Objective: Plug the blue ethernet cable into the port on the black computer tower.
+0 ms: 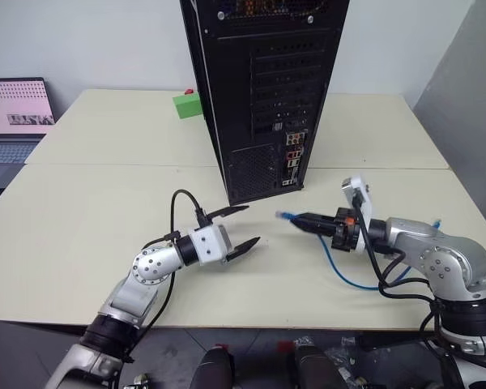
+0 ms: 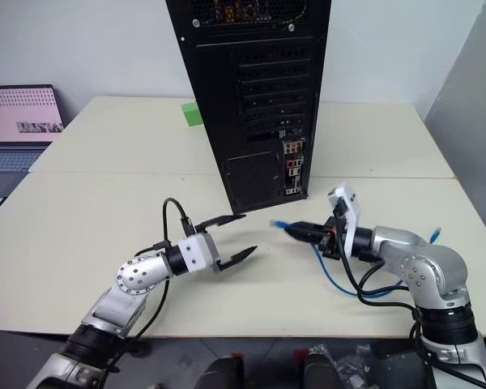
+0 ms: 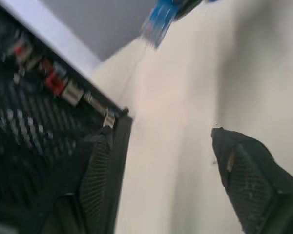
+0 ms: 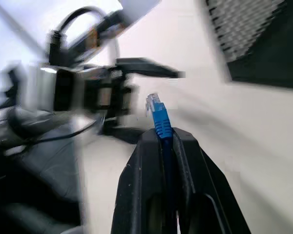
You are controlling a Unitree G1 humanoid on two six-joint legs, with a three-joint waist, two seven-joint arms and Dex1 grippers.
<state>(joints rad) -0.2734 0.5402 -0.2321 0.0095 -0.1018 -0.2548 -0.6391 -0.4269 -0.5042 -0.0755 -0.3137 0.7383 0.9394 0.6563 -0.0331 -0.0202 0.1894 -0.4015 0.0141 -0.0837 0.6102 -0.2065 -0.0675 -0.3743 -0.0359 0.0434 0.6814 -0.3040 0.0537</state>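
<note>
The black computer tower (image 1: 263, 89) stands upright at the table's far middle, its rear panel facing me. The port sits in the small coloured connector cluster (image 1: 292, 159) low on that panel; I cannot pick it out exactly. My right gripper (image 1: 301, 220) is shut on the blue ethernet cable (image 1: 338, 269) just behind its plug (image 1: 284, 215), which points left, in front of the tower's base. The rest of the cable loops back over the table under the right arm. My left gripper (image 1: 248, 226) stands open and empty, left of the plug, a short gap away.
A green block (image 1: 187, 105) lies on the table behind and left of the tower. An open laptop (image 1: 14, 121) sits at the far left. A seam between two tabletops (image 1: 105, 164) runs across at the tower's base. Black robot cables hang near both wrists.
</note>
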